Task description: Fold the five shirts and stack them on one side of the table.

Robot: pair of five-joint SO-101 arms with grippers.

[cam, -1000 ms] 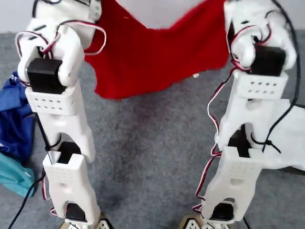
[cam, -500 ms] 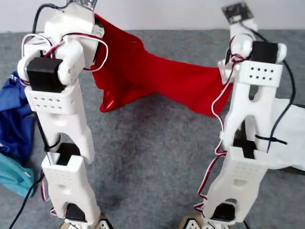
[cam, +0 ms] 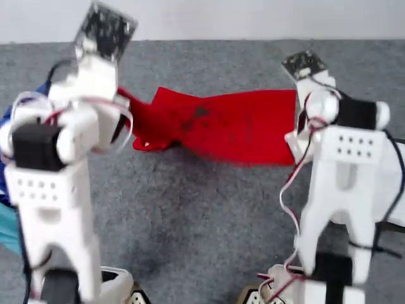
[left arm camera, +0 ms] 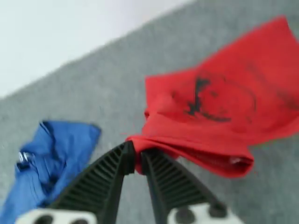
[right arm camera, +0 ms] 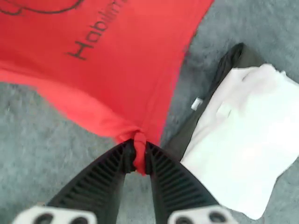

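Operator: What is lying at the left?

Technician: A crumpled blue fabric shirt [left arm camera: 56, 154] is lying on the grey felt table [cam: 190, 215]. Near it, the left gripper [left arm camera: 135, 151] is clamping a bunched edge of the red printed cotton shirt [cam: 234, 130].

Operator: And farther right?

Technician: The red shirt is stretching between the arms. The right gripper [right arm camera: 138, 148] is pinching its opposite edge, near a folded white shirt [right arm camera: 243, 149].

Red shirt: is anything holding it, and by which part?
The left gripper pinches a bunched fold at one end of the red shirt, the right gripper the other end.
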